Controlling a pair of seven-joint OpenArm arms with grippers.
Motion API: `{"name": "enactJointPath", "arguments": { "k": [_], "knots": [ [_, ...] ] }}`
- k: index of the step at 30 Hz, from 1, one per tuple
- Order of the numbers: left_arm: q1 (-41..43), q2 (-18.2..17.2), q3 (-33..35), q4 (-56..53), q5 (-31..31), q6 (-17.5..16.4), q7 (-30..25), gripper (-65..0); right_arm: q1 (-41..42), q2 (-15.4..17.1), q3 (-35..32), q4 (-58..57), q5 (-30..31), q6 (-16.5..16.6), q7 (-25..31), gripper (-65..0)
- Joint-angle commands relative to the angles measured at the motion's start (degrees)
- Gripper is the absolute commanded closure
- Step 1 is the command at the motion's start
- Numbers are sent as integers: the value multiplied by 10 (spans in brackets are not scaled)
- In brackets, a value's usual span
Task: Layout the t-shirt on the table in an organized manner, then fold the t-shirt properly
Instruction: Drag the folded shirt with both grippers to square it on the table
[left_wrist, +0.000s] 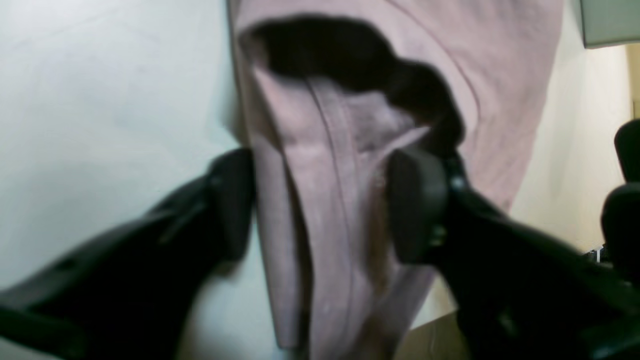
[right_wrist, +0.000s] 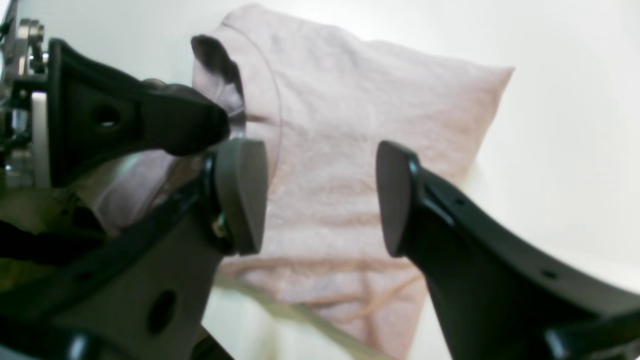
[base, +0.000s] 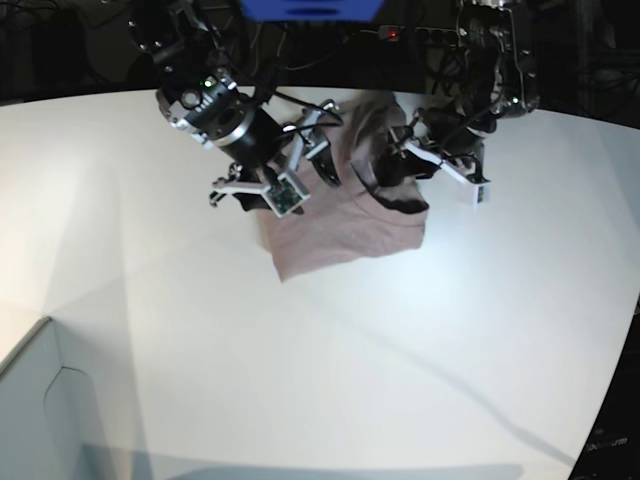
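Observation:
The mauve t-shirt (base: 340, 235) lies bunched on the far middle of the white table (base: 300, 370). In the left wrist view a raised fold of the t-shirt (left_wrist: 500, 75) runs between the fingers of my left gripper (left_wrist: 325, 205). Its jaws stand wide apart, open, with both pads against the cloth. A dark hollow gapes in the fold just beyond them. My right gripper (right_wrist: 317, 197) hovers open over the flat part of the t-shirt (right_wrist: 350, 90), with nothing between its pads. In the base view the left gripper (base: 395, 170) and right gripper (base: 315, 170) flank the shirt's far edge.
A pale grey box corner (base: 30, 400) sits at the near left and another box edge (left_wrist: 607, 22) shows in the left wrist view. The other arm's black finger (right_wrist: 175, 120) is close beside my right gripper. The table's curved edge (base: 610, 400) runs down the right.

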Motion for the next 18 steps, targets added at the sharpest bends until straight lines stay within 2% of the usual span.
{"name": "enactJointPath", "arguments": {
  "k": [1, 5, 9, 12, 14, 18],
  "knots": [
    [-10, 0, 1, -1, -8, -4, -6, -318, 3, 5, 6, 11, 7, 1, 13, -349],
    [-40, -2, 2, -28, -8, -4, -6, -169, -4, 7, 44, 12, 7, 1, 13, -349],
    [-94, -8, 3, -76, 6, 2, 1, 0, -14, 7, 120, 12, 7, 2, 14, -350],
    [-146, -21, 26, -133, 49, -1, 0, -7, -30, 7, 174, 12, 7, 2, 16, -349],
    [-186, -33, 66, -176, 79, -2, -5, 0, -37, 7, 212, 12, 7, 2, 17, -349],
    [-290, -54, 204, -263, 139, -3, -14, -1, -56, 4, 289, 12, 7, 2, 17, -348]
  ]
}}
